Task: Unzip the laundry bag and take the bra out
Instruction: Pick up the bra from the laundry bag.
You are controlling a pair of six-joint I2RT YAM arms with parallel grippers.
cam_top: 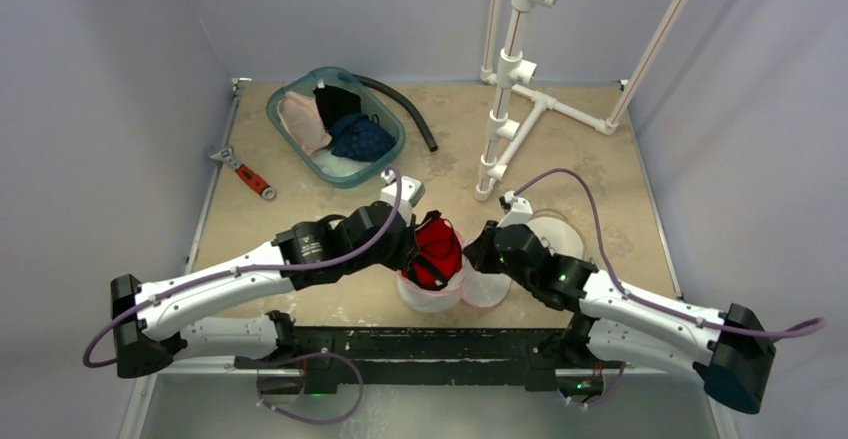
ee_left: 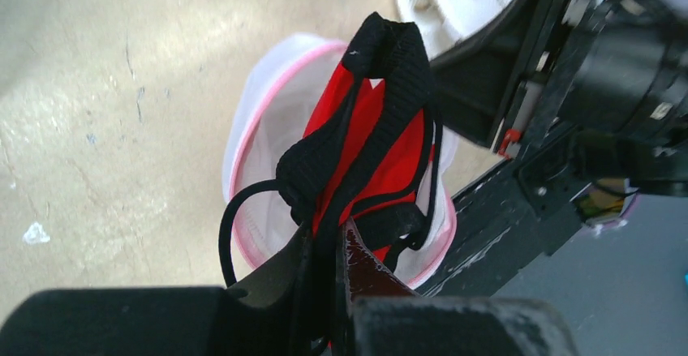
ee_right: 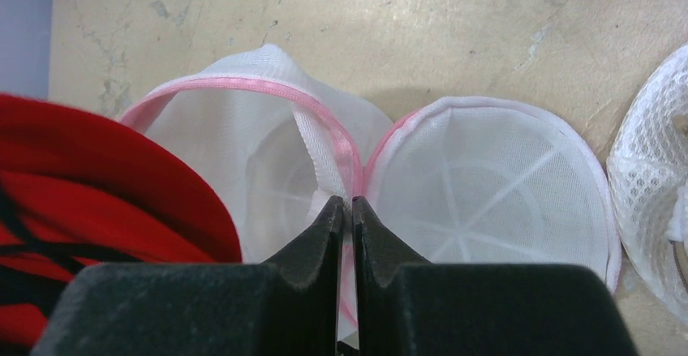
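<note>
Left gripper [ee_left: 328, 230]: jaws pinched tight on a black strap of the bra [ee_left: 373, 129], whose red cups hang just ahead of the wrist camera.
Bra position: raised over the mouth of the laundry bag [ee_left: 258, 121]. Its lower edge looks level with the rim, not clear of it.
Right gripper [ee_right: 347, 206]: closed on the pink-trimmed seam where the bag body meets its lid [ee_right: 487, 186], apparently steadying it.
Zip: undone as far as can be seen. The lid lies open to the right.
Step in hand: judged to be the removal, with the unzipping done.
Next move: calls for a higher lift and a carry aside by the left arm while the right keeps the bag down. Loose straps could snag the rim.
Surface: table [cam_top: 600, 159], beige, scuffed and stained.
Room: teal basket [cam_top: 272, 109] of garments, red-handled wrench [cam_top: 245, 171], black hose [cam_top: 405, 109] and white pipe stand [cam_top: 510, 89] on the far side. A second mesh bag [ee_right: 649, 169] sits just right of the lid. Walls [cam_top: 100, 59] are plain and pale.
</note>
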